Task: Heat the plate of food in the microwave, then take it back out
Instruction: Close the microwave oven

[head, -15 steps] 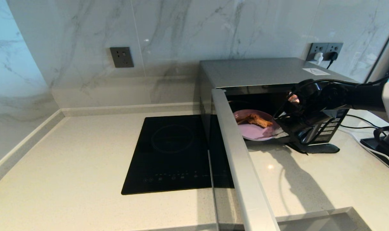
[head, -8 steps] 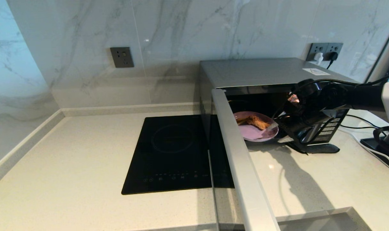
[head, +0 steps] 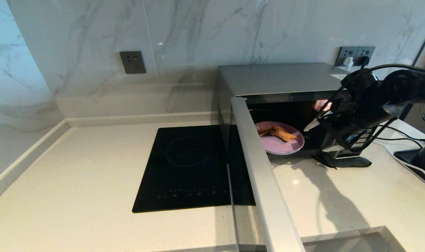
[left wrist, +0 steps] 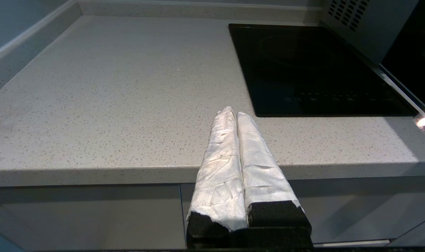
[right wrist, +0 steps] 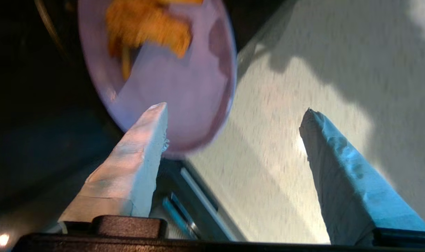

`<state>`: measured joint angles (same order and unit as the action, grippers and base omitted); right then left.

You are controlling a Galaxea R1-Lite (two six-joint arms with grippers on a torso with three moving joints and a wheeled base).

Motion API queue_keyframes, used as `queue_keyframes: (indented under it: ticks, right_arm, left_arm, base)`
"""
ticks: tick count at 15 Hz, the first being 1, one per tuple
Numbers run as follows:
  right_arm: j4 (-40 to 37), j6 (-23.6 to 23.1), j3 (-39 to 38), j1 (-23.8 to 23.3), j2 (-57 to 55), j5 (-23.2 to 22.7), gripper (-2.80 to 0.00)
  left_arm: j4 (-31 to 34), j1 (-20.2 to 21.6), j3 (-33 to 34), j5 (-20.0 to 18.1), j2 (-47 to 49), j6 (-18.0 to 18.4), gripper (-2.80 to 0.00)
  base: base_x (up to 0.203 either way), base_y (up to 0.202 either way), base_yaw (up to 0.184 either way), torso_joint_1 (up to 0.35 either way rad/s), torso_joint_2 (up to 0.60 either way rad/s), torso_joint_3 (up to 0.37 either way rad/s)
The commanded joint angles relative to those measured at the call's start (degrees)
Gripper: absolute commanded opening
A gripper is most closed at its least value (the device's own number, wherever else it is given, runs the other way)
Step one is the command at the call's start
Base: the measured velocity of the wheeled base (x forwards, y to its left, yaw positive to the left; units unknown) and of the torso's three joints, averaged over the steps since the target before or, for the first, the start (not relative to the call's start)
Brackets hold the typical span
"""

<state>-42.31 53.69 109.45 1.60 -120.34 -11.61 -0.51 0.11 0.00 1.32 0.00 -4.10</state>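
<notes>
The silver microwave (head: 279,78) stands with its door (head: 261,175) swung wide open towards me. The lilac plate (head: 280,146) with a brown chicken piece (head: 279,132) rests in the cavity's mouth, its front rim jutting past the sill. My right gripper (head: 319,136) hovers just right of the plate, open and holding nothing. The right wrist view shows the plate (right wrist: 184,91) and food (right wrist: 146,28) beyond the spread tips of the right gripper (right wrist: 235,110), apart from them. My left gripper (left wrist: 233,112) is shut and empty, parked over the counter's front edge.
A black induction hob (head: 189,168) lies flush in the counter, left of the open door. The microwave's button panel (head: 359,140) sits behind my right arm. Cables and a black unit (head: 408,154) lie at far right. Wall sockets (head: 356,56) are behind the microwave.
My right gripper opened and let go of the plate, then drew back rightward and up. The plate settled slightly lower in the cavity mouth. The left arm stayed still.
</notes>
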Motion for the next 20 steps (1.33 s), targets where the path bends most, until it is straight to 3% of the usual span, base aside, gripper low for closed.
queue_keyframes:
  ticks: [1,6,7,10,16,18,20]
  right_arm:
    - [-0.8,0.3,-5.9,0.2,11.4,-0.3,0.0]
    - [-1.8,-1.1,-19.6,1.1,32.2,-0.2,0.0]
    - [-3.6,-1.4,-20.7,1.7,36.0,-0.2,-2.8]
    - [-9.5,-1.7,-22.5,2.7,44.9,-0.1,-2.8]
    - [-11.7,-1.9,-27.4,2.9,58.6,0.8,-2.8]
    - [-13.8,-7.7,-28.7,2.9,60.3,1.9,-2.8]
    - [-14.0,-11.6,-29.1,2.9,60.1,8.7,-2.8]
  left_arm:
    - [0.0,0.0,0.0,0.0,0.1,0.0,-2.8]
    - [0.0,0.0,0.0,0.0,0.1,0.0,-2.8]
    - [0.0,0.0,0.0,0.0,0.1,0.0,-2.8]
    - [0.0,0.0,0.0,0.0,0.1,0.0,-2.8]
    - [0.0,0.0,0.0,0.0,0.1,0.0,-2.8]
    - [0.0,0.0,0.0,0.0,0.1,0.0,-2.8]
    - [0.0,0.0,0.0,0.0,0.1,0.0,-2.8]
  base:
    - [0.0,0.0,0.0,0.0,0.0,0.0]
    - [0.0,0.0,0.0,0.0,0.0,0.0]
    - [0.0,0.0,0.0,0.0,0.0,0.0]
    - [0.0,0.0,0.0,0.0,0.0,0.0]
    - [0.0,0.0,0.0,0.0,0.0,0.0]
    - [0.0,0.0,0.0,0.0,0.0,0.0]
    - [0.0,0.0,0.0,0.0,0.0,0.0]
